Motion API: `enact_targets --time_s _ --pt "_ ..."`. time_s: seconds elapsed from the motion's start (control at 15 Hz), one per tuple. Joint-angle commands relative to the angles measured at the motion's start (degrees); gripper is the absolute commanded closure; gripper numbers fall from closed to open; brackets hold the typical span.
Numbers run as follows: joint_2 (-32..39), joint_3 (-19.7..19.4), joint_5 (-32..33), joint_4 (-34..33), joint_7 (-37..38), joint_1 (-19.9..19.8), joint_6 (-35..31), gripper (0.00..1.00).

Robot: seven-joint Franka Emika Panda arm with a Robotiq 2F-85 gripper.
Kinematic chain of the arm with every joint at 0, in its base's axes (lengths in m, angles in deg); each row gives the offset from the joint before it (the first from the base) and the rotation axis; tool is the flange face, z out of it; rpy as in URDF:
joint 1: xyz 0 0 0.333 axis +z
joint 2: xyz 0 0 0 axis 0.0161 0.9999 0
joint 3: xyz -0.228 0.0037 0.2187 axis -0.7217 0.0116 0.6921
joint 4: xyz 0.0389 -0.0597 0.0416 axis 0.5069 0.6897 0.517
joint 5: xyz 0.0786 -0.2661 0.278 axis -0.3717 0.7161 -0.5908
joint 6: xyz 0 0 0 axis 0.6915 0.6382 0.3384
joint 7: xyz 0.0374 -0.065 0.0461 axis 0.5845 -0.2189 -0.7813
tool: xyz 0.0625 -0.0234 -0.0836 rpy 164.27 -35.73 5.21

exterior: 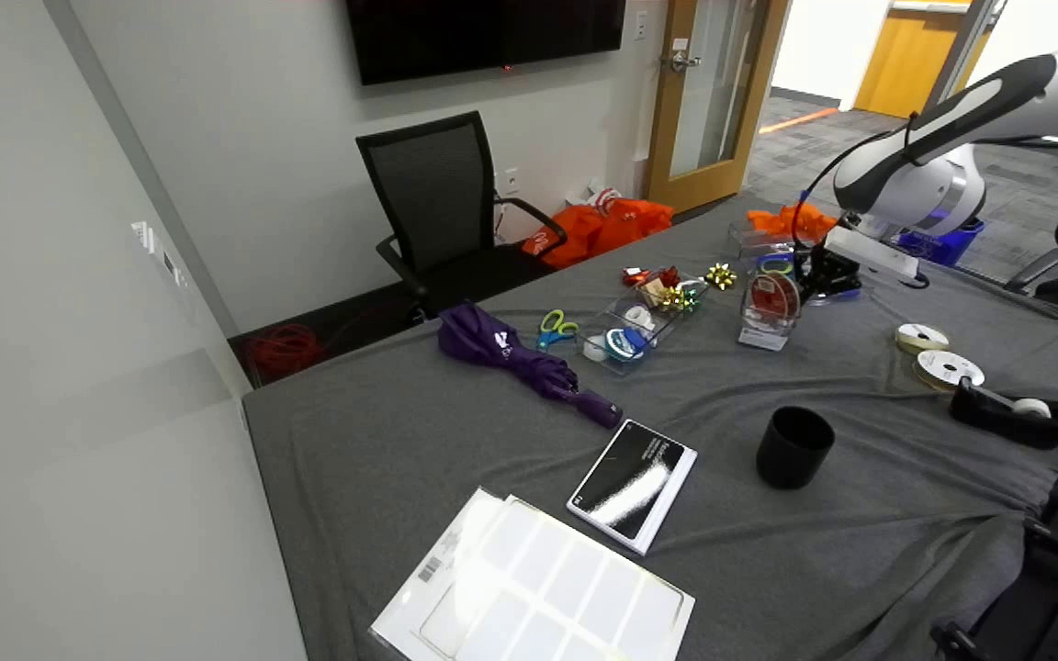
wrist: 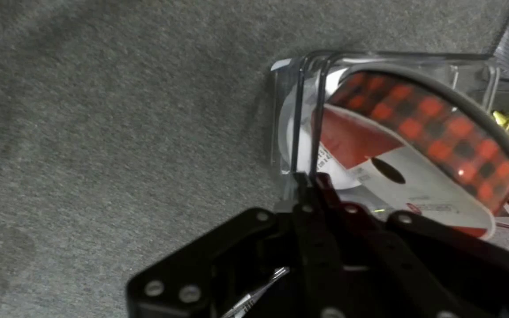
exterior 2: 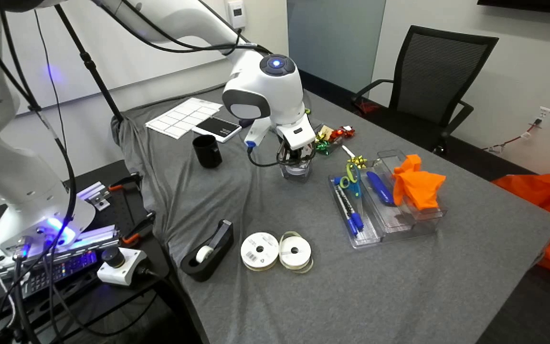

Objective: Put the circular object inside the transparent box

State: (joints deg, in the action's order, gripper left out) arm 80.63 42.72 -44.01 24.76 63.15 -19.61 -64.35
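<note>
The small transparent box (wrist: 396,55) stands on the grey cloth and shows in both exterior views, at its base (exterior: 762,340) and its lower wall (exterior 2: 298,178). A round ribbon spool with red-and-black plaid ribbon (wrist: 440,126) leans tilted inside it; its red face also shows in an exterior view (exterior: 773,296). A white spool (wrist: 340,172) lies lower in the box, partly covered. My gripper (wrist: 313,180) is at the box's near side, fingertips almost together with the clear wall between them. In the exterior views the fingertips are mostly hidden.
A black cup (exterior 2: 207,151), a tape dispenser (exterior 2: 208,253) and two white ribbon spools (exterior 2: 259,250), (exterior 2: 295,251) stand nearby. Clear trays (exterior 2: 401,229) hold pens, scissors and orange cloth. Another clear tray (exterior: 621,367) holds tape rolls and bows. A purple umbrella (exterior: 529,363) lies beyond.
</note>
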Motion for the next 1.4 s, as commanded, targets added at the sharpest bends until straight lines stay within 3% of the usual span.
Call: enact_targets --time_s 0.0,0.93,1.33 --pt "1.5 -1.1 0.3 -2.1 2.0 1.1 0.2 0.99" --pt "-8.1 2.6 -4.5 4.2 -5.7 -1.1 2.9 0.99" --pt "-16.2 1.1 -6.6 10.7 -11.4 -0.2 8.4 0.99"
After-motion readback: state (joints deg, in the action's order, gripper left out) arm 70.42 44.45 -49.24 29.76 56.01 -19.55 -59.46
